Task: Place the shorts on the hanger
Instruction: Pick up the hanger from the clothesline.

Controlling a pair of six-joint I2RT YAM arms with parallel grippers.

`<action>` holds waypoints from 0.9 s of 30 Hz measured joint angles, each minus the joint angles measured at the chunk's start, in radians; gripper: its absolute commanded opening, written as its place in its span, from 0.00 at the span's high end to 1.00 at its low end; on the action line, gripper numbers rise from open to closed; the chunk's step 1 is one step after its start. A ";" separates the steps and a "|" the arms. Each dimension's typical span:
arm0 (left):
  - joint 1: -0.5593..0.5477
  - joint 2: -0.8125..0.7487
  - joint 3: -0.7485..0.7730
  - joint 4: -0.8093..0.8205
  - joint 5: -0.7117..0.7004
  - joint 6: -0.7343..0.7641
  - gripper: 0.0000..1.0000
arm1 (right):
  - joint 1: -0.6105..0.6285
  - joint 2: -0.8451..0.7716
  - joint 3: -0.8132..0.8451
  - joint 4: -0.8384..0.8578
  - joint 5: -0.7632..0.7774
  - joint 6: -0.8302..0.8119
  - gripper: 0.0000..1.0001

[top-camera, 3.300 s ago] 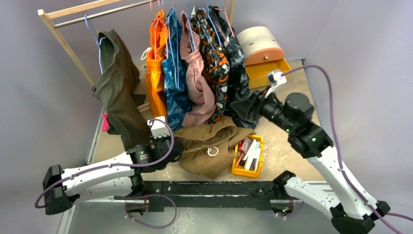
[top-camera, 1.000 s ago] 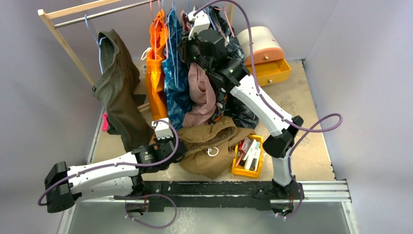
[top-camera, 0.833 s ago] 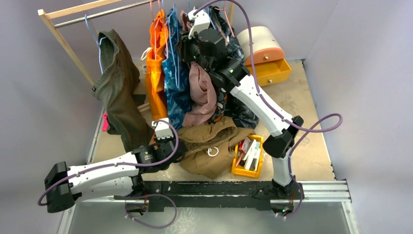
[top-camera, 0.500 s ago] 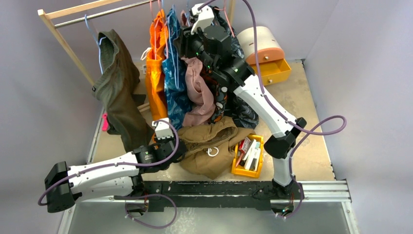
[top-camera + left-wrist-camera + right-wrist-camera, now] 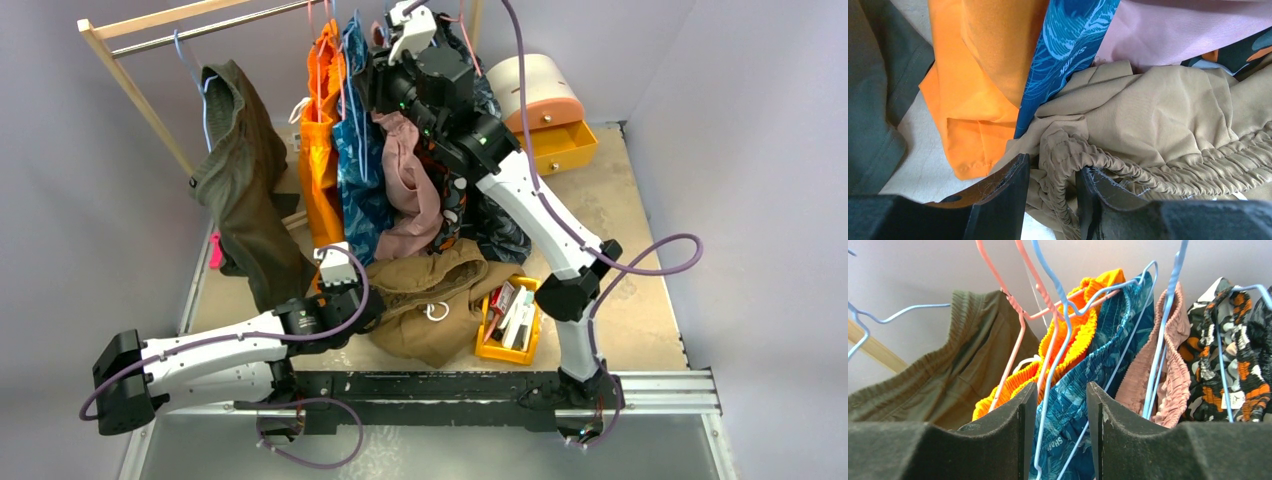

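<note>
The left arm lies low along the near edge of the counter (image 5: 640, 300), forearm stretched toward the middle. Its left gripper (image 5: 1053, 169) is part open around a gathered fold of the shorts' (image 5: 1153, 115) waistband. The shorts are heaped on the counter under the hanging clothes, touching the yellow bin (image 5: 487, 342) to their right. The bin holds a few red and white packs standing on edge.

The right arm rises from its base, bends at the elbow near the bin and reaches up and away to the rack (image 5: 120, 70). The right gripper (image 5: 1061, 389) points level among the hooks, jaws apart. The wire of the hanger (image 5: 1054, 352) runs between them; I cannot tell whether it touches either finger. It hangs between the orange shorts (image 5: 1075, 335) and a blue patterned garment (image 5: 1108, 350).

At the far right a yellow drawer (image 5: 562, 150) stands pulled out of a rounded cream box (image 5: 535, 85); its contents are not visible.
</note>
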 measured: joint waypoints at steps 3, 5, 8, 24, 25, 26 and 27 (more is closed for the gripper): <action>0.000 0.003 0.000 0.000 0.002 0.000 0.63 | 0.000 0.023 0.000 -0.004 -0.005 -0.001 0.58; 0.000 0.006 0.000 0.001 0.005 0.000 0.63 | 0.000 0.037 0.000 -0.006 -0.015 -0.002 0.58; 0.000 0.008 0.000 0.001 0.009 0.000 0.63 | 0.000 0.051 0.000 -0.011 -0.026 -0.002 0.57; 0.000 0.019 0.000 0.001 0.013 0.000 0.63 | 0.001 0.060 0.000 -0.052 0.010 -0.029 0.62; 0.000 0.023 0.000 0.001 0.013 0.000 0.63 | 0.001 0.060 0.000 -0.055 0.018 -0.034 0.62; 0.000 0.026 0.000 0.001 0.013 0.000 0.63 | 0.001 0.060 0.000 -0.056 0.027 -0.037 0.62; 0.000 0.029 0.000 0.000 0.014 0.000 0.63 | 0.001 0.060 0.000 -0.056 0.035 -0.041 0.62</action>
